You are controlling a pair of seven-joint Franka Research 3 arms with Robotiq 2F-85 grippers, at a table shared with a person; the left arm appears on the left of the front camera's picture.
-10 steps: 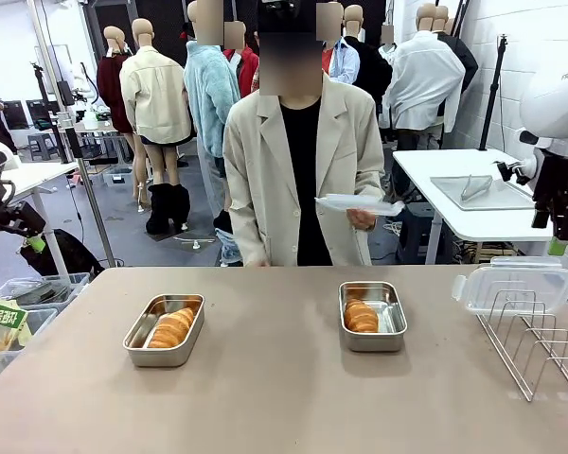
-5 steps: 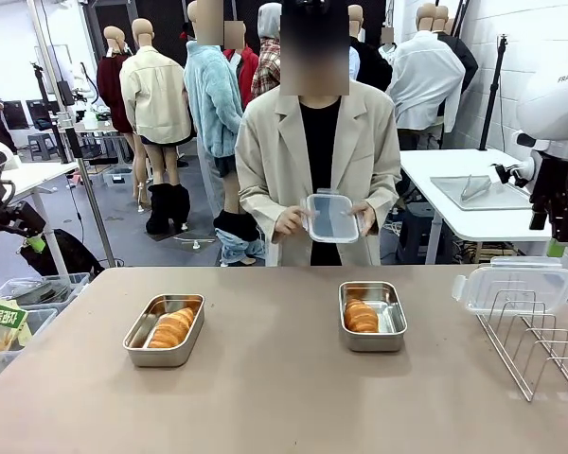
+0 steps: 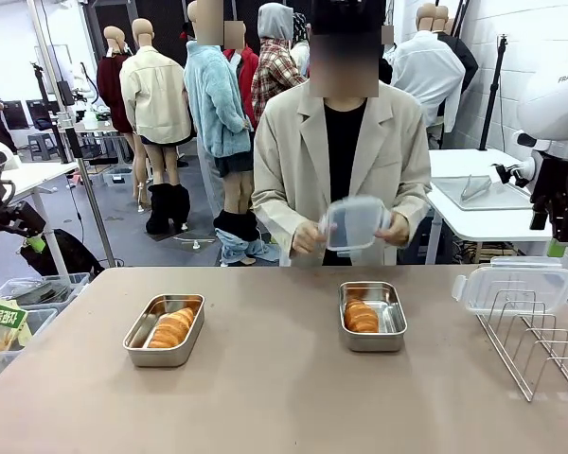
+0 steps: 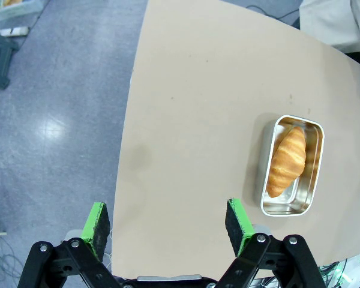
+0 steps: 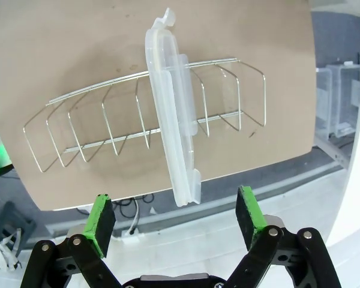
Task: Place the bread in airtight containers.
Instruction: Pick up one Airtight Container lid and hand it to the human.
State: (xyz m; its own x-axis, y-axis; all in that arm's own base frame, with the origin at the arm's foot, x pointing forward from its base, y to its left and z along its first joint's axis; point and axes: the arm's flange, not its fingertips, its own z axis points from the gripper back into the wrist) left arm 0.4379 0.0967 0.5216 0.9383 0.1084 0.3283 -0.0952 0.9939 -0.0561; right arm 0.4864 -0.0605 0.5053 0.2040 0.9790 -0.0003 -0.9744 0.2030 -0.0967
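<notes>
Fingers, left gripper (image 4: 165, 209): green pads (image 4: 97, 223) set wide apart with nothing between them; poised high over the table (image 4: 192, 120) at its edge, grey floor alongside.
Fingers, right gripper (image 5: 174, 201): likewise spread wide, gripping nothing; held above the wire rack (image 5: 108, 123).
Bread: one ridged golden roll (image 3: 171, 327) lying diagonally in the left tin (image 3: 161, 357); a second roll (image 3: 361, 317) in the right tin (image 3: 371, 344), toward its picture-left side; both tins uncovered and well apart.
Clear lid (image 3: 355, 223): gripped at its edges by the person's right hand (image 3: 308, 236) and the person's left hand (image 3: 395, 230); tipped up toward the camera, above and beyond the right tin.
Change over the last second: clear lid first flat in one hand at the person's side, then level in two hands, now tilted; person shifted toward picture right, now directly behind the right tin; tins, rolls, racked lid and both grippers unmoved.
Racked lid (image 3: 516, 284): propped on edge in the wire rack at the table's right end, crossing its wires.
Surface: plain matte beige top, bare between the tins.
Room: white side table (image 3: 483, 222) at rear right carrying a flat metal tray (image 3: 478, 194); clear bins (image 3: 19, 312) on the floor at left.
</notes>
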